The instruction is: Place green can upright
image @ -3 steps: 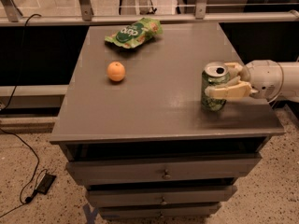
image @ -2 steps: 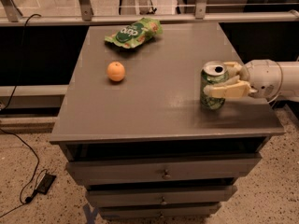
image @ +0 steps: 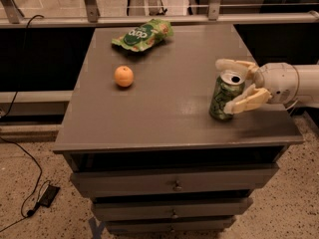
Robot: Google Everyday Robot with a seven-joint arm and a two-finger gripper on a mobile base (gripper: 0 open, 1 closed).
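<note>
The green can (image: pixel 221 99), mottled green with a silver top and pull-tab opening, stands upright on the grey cabinet top (image: pixel 164 103) near its right front corner. My gripper (image: pixel 224 86) reaches in from the right and straddles the can. One cream finger (image: pixel 234 63) is behind the can's top and the other (image: pixel 247 100) is in front of its side. The fingers are spread much wider than the can, so the gripper is open around it.
An orange (image: pixel 123 76) lies left of centre on the cabinet top. A flat green snack bag (image: pixel 143 35) lies at the back. The cabinet has drawers (image: pixel 174 183) below. A metal rail (image: pixel 159 19) runs behind. A cable (image: pixel 30 183) lies on the floor at left.
The fingers have spread apart from the can's sides. The can stays upright in the same spot. The arm has barely moved.
</note>
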